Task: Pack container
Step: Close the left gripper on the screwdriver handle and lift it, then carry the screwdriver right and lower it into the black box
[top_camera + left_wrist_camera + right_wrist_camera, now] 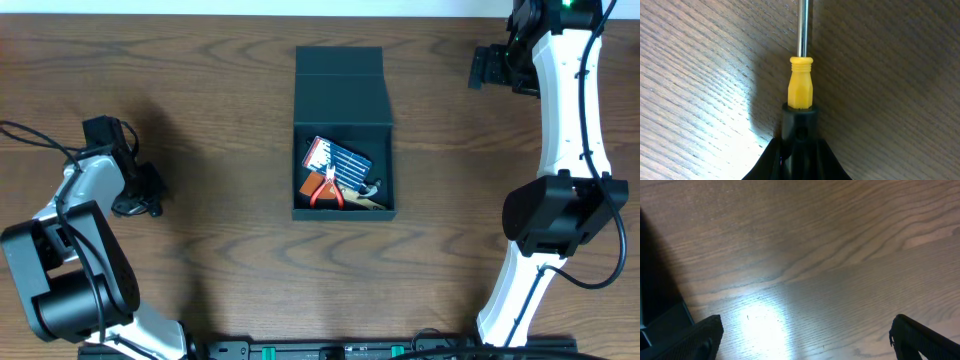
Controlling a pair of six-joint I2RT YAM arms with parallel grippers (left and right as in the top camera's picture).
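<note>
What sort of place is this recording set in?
Likely a robotics lab workbench: a plain wooden table, an open teal container holding red pliers and other small tools, and the left gripper clamping a black-handled screwdriver.

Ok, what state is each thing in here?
Box: open, lid flap folded back.
Pliers: lying inside the box.
Screwdriver: gripped by its black handle.
Left pincer: shut on the screwdriver.
Right pincer: open, holding nothing.
</note>
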